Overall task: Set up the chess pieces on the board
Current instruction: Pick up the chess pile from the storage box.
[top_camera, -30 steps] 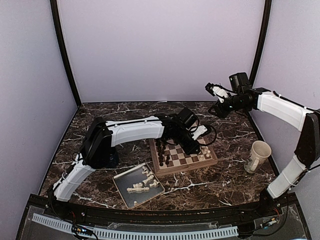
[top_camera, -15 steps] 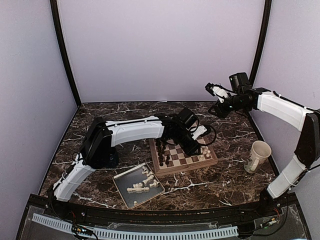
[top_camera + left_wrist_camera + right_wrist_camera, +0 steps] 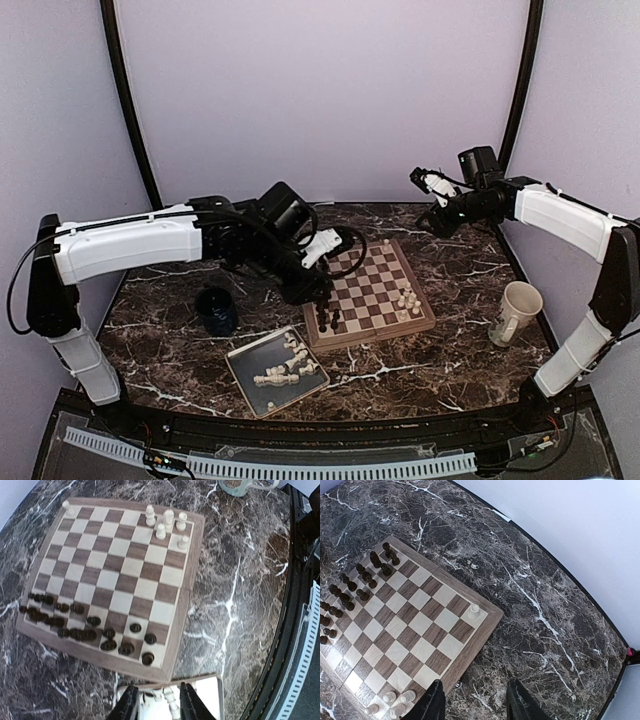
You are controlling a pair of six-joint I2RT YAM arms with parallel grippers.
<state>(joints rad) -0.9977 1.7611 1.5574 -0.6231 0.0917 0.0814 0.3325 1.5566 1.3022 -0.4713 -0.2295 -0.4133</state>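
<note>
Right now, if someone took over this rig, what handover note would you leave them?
Grippers: the left gripper, jaws open, empty, is raised near the left edge of the chessboard; the right gripper, jaws open, empty, is raised beyond its far-right corner.
Done: six white chess pieces stand on the board's right side, five clustered at the near corner, one at the far corner. The dark chess pieces sit along the left side.
Left: the other white pieces lie in the metal tray in front of the board, to be placed.
</note>
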